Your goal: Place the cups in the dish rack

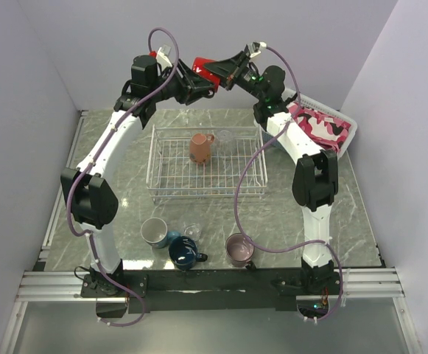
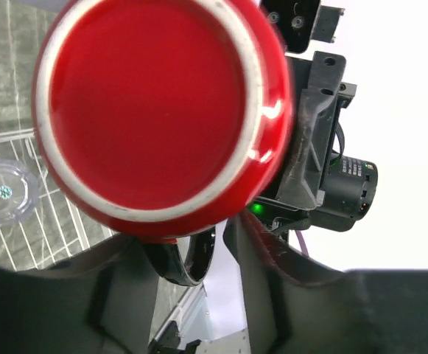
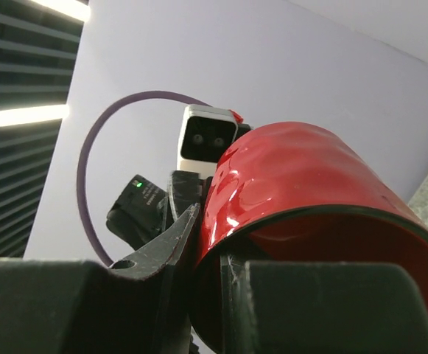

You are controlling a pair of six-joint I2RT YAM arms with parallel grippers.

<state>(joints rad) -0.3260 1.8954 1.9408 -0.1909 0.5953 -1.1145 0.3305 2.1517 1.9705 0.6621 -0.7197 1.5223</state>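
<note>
A red mug [image 1: 205,65] hangs high above the far side of the dish rack [image 1: 155,158], between both grippers. My right gripper [image 1: 225,71] is shut on its rim, one finger inside and one outside, as the right wrist view [image 3: 232,287] shows on the mug [image 3: 295,184]. My left gripper [image 1: 199,85] is open around the mug's dark handle [image 2: 188,258], with a gap to one finger; the mug's base [image 2: 162,110] fills that view. A salmon mug [image 1: 200,146] and a clear glass [image 1: 226,138] sit in the rack.
On the table in front of the rack stand a teal-blue mug [image 1: 155,231], a small glass [image 1: 192,232], a navy mug [image 1: 184,252] and a mauve mug [image 1: 239,249]. A white basket of pink cloth [image 1: 324,125] is at the back right.
</note>
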